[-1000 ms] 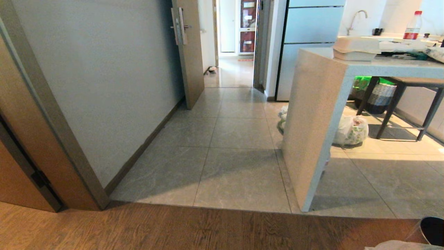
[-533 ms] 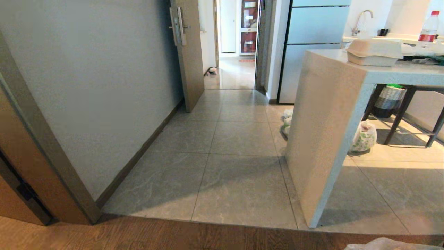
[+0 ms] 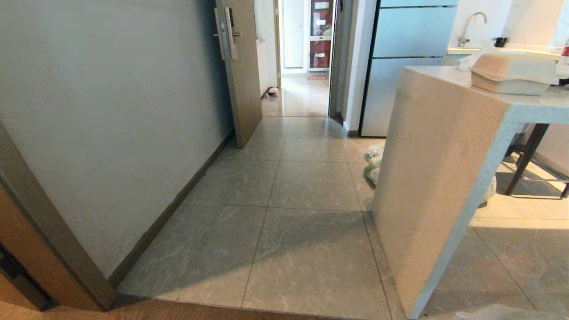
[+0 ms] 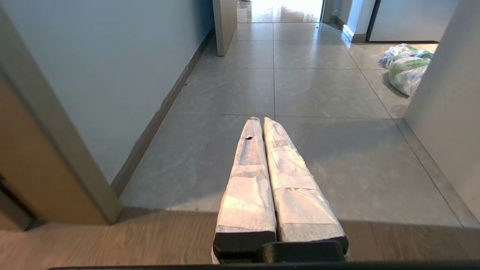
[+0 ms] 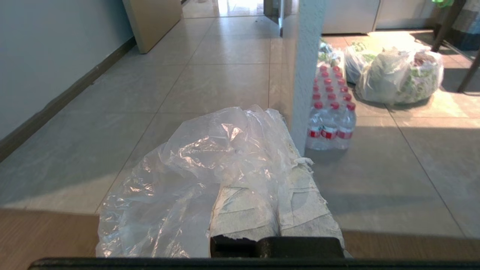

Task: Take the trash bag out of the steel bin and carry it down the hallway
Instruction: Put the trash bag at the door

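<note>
The right gripper (image 5: 262, 180) was extended level and low over the seam between wood floor and grey tiles (image 3: 311, 186), its 2 taped fingers (image 5: 243, 213) pressed together on the trash bag (image 5: 195, 172), whose clear crumpled film draped over them. The left gripper (image 4: 262, 123) was held in the same level, forward pose, fingers fully together and empty. Ahead, past the counter end panel (image 3: 435, 178) and a pack of bottles (image 5: 332, 112), the open doorway showed the hallway (image 3: 300, 95).
</note>
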Controlling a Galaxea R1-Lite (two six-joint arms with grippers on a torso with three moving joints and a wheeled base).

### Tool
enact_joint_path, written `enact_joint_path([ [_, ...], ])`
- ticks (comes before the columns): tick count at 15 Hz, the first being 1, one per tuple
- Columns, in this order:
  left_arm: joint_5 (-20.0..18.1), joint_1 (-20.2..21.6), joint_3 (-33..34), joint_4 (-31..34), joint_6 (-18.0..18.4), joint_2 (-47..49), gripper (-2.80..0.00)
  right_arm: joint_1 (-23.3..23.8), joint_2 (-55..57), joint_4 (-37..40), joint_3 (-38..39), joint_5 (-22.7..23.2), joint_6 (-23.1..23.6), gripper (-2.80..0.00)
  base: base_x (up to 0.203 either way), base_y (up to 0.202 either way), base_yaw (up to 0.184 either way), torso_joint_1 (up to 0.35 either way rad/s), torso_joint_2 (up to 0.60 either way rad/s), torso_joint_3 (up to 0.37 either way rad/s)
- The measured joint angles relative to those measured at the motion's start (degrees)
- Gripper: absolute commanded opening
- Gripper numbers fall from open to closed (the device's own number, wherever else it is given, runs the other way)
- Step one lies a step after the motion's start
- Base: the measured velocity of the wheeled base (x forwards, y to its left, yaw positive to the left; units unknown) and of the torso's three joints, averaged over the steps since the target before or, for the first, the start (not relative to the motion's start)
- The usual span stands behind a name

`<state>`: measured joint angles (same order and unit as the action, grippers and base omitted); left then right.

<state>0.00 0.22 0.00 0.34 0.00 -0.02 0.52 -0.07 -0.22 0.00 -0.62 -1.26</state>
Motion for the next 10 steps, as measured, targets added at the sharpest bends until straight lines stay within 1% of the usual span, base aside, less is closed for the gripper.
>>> enact_joint_path([
  [10, 0.0, 0.0, 0.0, 0.0, 0.0, 0.0, -2.80, 0.0, 0.0, 0.0, 0.0, 0.0, 0.0, -2.80, 0.189, 0.000, 0.002, 0.002, 0.00, 0.003],
])
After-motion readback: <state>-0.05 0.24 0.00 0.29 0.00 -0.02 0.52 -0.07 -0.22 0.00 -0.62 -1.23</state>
